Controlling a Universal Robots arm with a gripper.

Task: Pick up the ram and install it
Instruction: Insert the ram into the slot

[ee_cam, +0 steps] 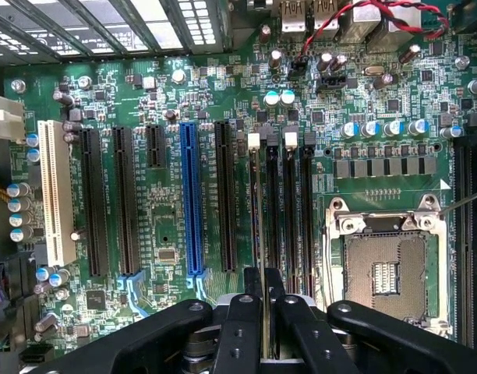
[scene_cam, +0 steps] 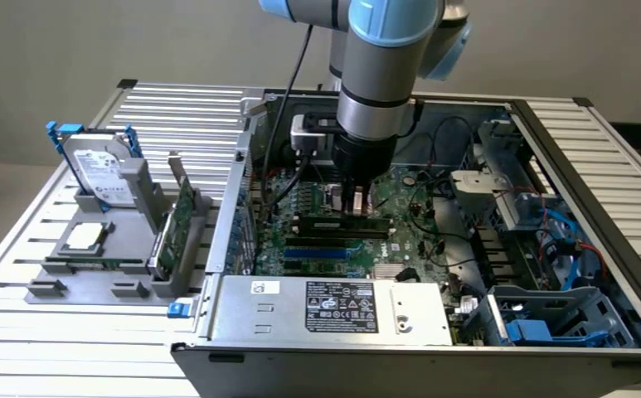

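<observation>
The pick-up looks done: the gripper (scene_cam: 353, 201) is clenched on the ram (scene_cam: 337, 222), a thin green stick held on edge, low over the motherboard (ee_cam: 168, 234). The ram lies in line with the black slots (ee_cam: 289, 210) just beside the CPU socket (ee_cam: 383, 269). Whether its lower edge has entered a slot cannot be told, so the seating is judged not yet finished.

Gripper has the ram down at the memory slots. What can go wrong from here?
1. The ram, pinched edge-on in the gripper, may sit slightly off its memory slot; pressing could jam or bend it.
2. The grip looks narrow, so the stick might tilt and seat one end only.
3. Whether the white latch stands open is unclear; closed, it could block seating.
</observation>
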